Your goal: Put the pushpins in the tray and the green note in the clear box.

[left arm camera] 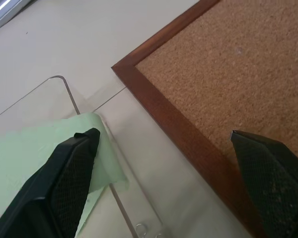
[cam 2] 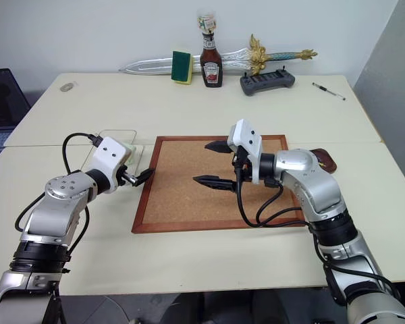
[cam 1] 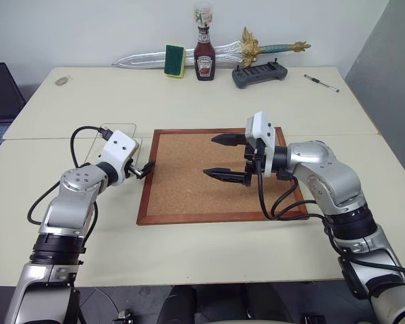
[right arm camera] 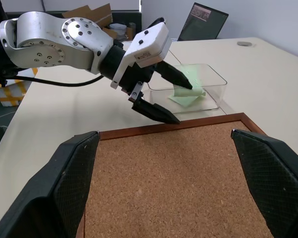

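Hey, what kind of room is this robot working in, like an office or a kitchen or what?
Probably an office or lab: pale work tables pushed together, an open laptop and cardboard boxes behind, plus a wood-framed corkboard.

A wood-framed corkboard [cam 1: 196, 175] lies flat at the middle of my counter [cam 1: 189, 104]. Along the far edge stand a green-and-yellow sponge [cam 1: 175, 61] and a ketchup bottle [cam 1: 204, 58], with a toy sword [cam 1: 223, 52] lying behind them. A dark controller [cam 1: 259, 74] and a pen [cam 1: 322, 83] lie towards the far right corner.
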Tool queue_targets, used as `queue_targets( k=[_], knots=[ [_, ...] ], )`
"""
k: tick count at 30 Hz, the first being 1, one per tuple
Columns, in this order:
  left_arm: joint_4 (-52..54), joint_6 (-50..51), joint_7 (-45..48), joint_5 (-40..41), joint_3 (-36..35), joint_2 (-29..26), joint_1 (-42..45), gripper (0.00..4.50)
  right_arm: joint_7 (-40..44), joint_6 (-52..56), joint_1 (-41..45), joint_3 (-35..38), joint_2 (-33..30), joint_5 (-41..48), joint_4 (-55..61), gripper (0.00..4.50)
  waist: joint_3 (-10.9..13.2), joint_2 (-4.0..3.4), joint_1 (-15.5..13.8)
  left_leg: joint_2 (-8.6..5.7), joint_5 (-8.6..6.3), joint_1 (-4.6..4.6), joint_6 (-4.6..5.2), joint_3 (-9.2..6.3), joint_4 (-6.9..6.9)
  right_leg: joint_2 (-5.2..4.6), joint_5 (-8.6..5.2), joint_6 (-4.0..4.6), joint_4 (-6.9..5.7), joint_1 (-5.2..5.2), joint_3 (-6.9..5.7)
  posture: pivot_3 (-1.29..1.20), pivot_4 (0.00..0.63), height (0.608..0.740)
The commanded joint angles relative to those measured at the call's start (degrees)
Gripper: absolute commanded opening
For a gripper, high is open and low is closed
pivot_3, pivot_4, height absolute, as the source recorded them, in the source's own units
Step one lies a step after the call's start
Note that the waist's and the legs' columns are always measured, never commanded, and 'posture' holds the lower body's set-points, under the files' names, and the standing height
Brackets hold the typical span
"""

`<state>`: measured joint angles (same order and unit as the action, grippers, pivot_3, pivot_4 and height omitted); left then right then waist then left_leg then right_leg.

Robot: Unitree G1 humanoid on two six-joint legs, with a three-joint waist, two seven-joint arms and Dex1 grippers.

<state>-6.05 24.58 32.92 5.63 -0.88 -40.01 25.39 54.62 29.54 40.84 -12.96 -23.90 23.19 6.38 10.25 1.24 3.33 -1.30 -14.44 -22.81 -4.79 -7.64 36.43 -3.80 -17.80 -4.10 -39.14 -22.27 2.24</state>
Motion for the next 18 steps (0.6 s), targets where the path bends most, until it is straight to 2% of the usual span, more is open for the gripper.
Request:
queue_targets(
  k=[1, 9, 13, 18],
  knots=[
    [1.22, 0.13, -1.31, 0.49, -2.62, 0.63, 1.36, 4.45, -0.46, -0.63, 0.96, 1.54, 0.26, 0.15, 1.28, 4.5, 0.0, 0.0, 0.02, 0.0, 0.0, 0.0, 0.0, 0.0, 0.02, 0.0, 0.0, 0.0, -0.01, 0.0, 0.0, 0.0, 0.15, 0.74],
    [7.58, 2.81, -4.7, 3.64, -9.11, 2.19, 1.89, 4.45, -0.63, -0.66, 0.32, 2.46, 0.78, 1.24, 2.03, 4.5, 0.0, 0.0, 0.08, 0.0, 0.0, -0.06, 0.0, -0.01, 0.22, 0.0, 0.0, 0.0, -0.07, 0.01, -0.01, 0.0, 0.15, 0.74],
    [14.14, 8.74, -5.1, 7.39, -12.79, 2.31, 0.13, 4.45, -0.73, 0.22, -0.18, 3.45, 0.79, 2.36, 2.96, 4.5, 0.0, 0.0, 0.07, 0.0, 0.0, -0.05, 0.0, -0.03, 0.25, 0.0, 0.0, 0.0, -0.13, 0.01, 0.0, 0.0, 0.15, 0.74],
    [24.2, 17.72, -0.31, 16.15, -14.85, 1.78, -5.08, 4.45, -0.83, 2.33, -1.41, 5.46, -0.8, 4.39, 4.57, 4.5, 0.0, 0.0, 0.06, -0.01, -0.12, -0.04, 0.21, -0.03, 0.31, 0.0, 0.0, 0.0, -0.33, 0.0, 0.02, 0.0, 0.15, 0.74]
  ],
)
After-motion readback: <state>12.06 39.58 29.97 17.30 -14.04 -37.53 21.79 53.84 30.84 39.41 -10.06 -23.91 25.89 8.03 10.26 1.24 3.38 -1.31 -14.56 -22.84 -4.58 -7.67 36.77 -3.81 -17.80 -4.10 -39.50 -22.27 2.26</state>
